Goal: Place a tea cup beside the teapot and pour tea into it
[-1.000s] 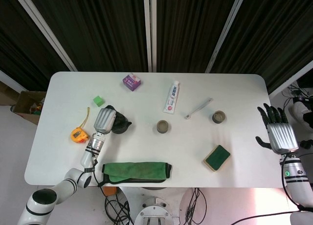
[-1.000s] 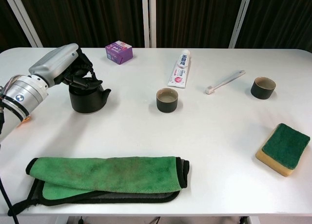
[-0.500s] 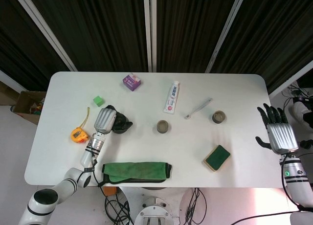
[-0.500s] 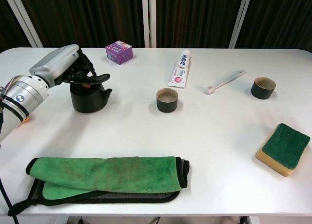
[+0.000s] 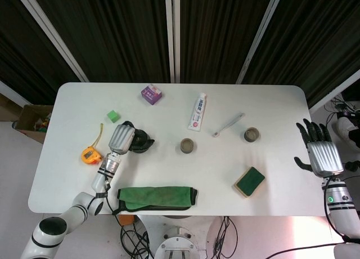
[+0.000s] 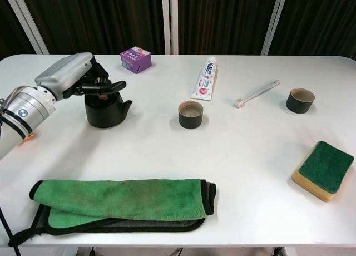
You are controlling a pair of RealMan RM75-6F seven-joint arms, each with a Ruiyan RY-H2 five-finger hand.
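Two tea cups (image 6: pixel 190 114) (image 6: pixel 300 100), one teapot (image 6: pixel 105 110) seemingly gripped by left hand (image 6: pixel 72 77); right hand (image 5: pixel 320 152) spread, empty.

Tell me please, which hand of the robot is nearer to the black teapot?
Left. The left hand is right over the teapot, its fingers at the handle. The right hand is past the table's far right edge, fingers spread.

Sitting upright just under the left hand (image 6: pixel 69 78): squat black teapot (image 6: pixel 105 109), spout pointing away from the hand toward a dark tea cup (image 6: pixel 190 113). Standing well apart from that hand, second dark tea cup (image 6: pixel 300 100).
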